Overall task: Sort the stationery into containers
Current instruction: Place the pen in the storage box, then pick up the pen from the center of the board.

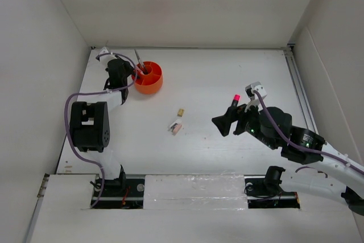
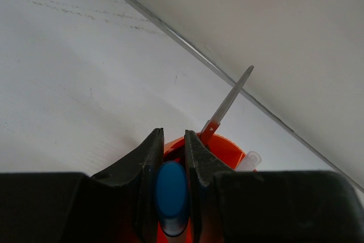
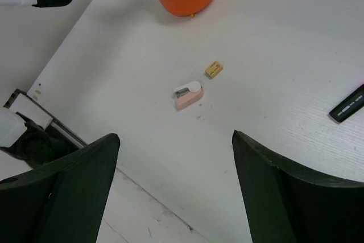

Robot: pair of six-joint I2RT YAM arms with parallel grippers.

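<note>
Left tool (image 2: 173,140) pinches one blue-capped marker (image 2: 172,189) over one orange tub (image 1: 149,85); right tool (image 3: 175,136) spread. On the counter (image 1: 227,72): one tan eraser (image 3: 213,69), one pink-and-white stapler (image 3: 189,99), one pink-capped marker (image 1: 234,98).

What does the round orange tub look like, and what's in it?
The round orange plastic tub is smooth and short-walled, with dividers inside. It stands upright on the white table, toward its far left corner. A grey metal blade sticks up out of it. The left tool holds a blue-capped marker at its rim.
</note>
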